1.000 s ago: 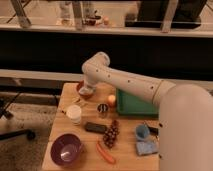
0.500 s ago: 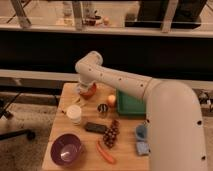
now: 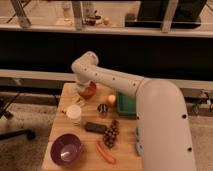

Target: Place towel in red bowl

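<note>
Arm swung left; jaws (image 3: 81, 93) shut over red bowl (image 3: 88, 90) on wooden table (image 3: 59, 124).

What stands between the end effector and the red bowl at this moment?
Nothing visible does. The end effector, shut, hangs right at the left rim of the red bowl, partly hidden behind the arm's own wrist.

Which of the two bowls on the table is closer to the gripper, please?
The red bowl at the table's far edge; the gripper is right over it, while the purple bowl sits at the near corner.
</note>
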`<state>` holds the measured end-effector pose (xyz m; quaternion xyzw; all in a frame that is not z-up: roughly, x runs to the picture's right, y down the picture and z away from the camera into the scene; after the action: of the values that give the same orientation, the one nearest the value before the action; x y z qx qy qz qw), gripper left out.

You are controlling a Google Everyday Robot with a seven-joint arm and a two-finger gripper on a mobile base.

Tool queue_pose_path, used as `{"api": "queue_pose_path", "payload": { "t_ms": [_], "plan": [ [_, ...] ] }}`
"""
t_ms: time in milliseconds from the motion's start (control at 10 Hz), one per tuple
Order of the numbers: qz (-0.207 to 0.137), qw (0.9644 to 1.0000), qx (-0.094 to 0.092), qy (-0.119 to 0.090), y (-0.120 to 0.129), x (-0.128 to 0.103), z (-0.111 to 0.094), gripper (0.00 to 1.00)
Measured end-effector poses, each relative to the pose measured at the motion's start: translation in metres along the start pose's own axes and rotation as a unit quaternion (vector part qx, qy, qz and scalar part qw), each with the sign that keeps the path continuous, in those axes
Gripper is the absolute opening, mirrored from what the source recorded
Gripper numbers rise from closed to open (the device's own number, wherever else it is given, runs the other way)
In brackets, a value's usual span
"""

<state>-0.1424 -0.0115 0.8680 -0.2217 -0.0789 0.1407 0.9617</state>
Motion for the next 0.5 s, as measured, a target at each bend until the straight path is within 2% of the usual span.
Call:
{"api": "queue_pose_path", "payload": {
  "t_ms": [500],
  "plan": [
    [-0.002,1.0000,0.004,0.006,-0.008,-0.010,0.022,0.16]
  ]
}}
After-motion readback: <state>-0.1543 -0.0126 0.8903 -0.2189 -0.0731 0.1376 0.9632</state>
